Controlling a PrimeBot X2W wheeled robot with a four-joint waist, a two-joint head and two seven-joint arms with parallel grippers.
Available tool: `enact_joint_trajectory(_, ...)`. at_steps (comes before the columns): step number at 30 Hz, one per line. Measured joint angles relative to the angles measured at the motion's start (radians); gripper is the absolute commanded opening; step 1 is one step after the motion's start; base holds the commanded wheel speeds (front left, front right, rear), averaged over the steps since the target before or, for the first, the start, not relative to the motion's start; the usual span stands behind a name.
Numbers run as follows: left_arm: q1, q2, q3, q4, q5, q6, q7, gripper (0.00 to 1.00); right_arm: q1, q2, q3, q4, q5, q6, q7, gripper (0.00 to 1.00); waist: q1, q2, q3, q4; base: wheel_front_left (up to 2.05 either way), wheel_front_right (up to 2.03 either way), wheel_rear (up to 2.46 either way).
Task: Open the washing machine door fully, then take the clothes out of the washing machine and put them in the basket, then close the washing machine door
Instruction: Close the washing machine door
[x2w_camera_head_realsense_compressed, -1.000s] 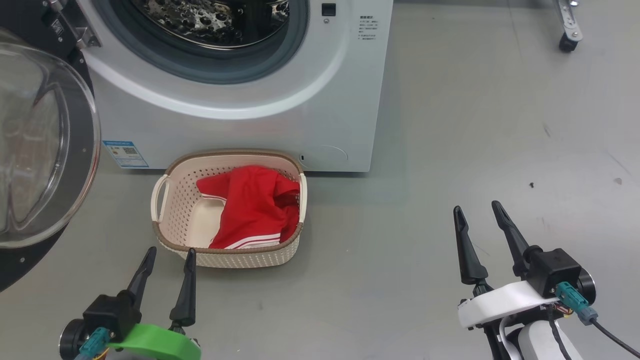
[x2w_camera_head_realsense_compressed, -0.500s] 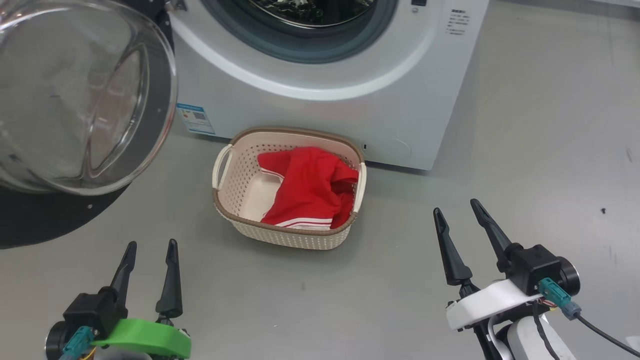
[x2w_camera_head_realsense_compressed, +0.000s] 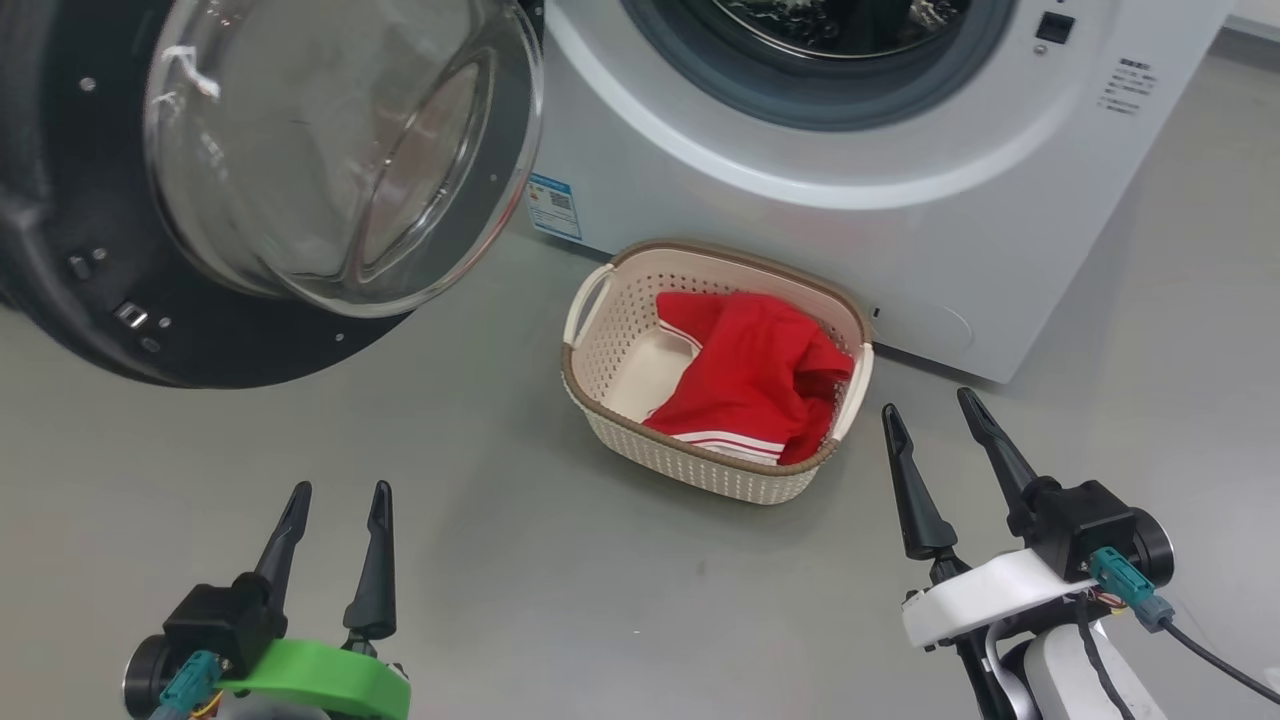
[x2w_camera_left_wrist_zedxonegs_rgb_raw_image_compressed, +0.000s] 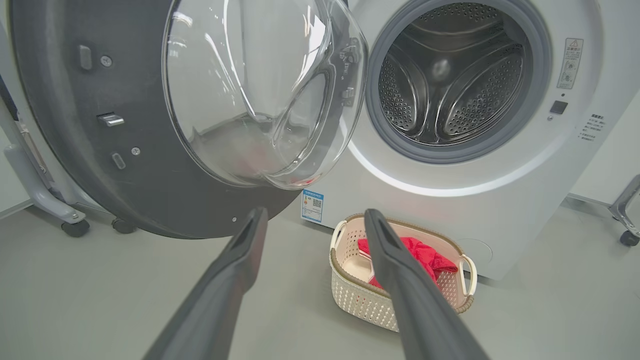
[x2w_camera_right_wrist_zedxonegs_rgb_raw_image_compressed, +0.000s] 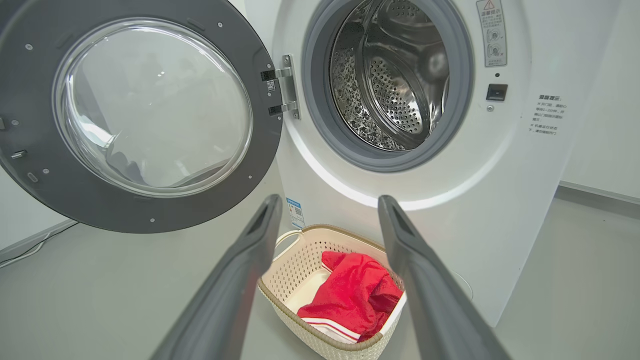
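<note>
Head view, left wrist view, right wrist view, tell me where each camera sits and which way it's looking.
Head view: on the head, looking down at the basket of clothes before the washing machine; left gripper and right gripper show at the bottom.
Left wrist view: low on the left wrist, facing the open door and the drum; left gripper shows.
Right wrist view: low on the right wrist, facing drum and basket; right gripper shows.
Shared: both wrist views show door, drum and basket.

Bright, even light (edges slightly warped)
</note>
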Motion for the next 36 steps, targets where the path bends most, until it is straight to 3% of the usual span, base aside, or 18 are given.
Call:
enact_joint_trajectory(11,0.003,0.000,0.036,-0.005,0.019,0.001,0.000,1.00,0.003,0.002,0.034,0.014,0.000,0.008,0.000,1.00,0.0000,0.0000,-0.034,0.114,0.00,0.00,0.00)
enact_joint_trajectory(36,0.034,0.000,0.053,-0.016,0.037,-0.002,0.000,1.00,0.019,0.004,0.038,0.025,0.015,0.009,0.000,1.00,0.0000,0.0000,-0.077,0.120,0.00,0.00,0.00)
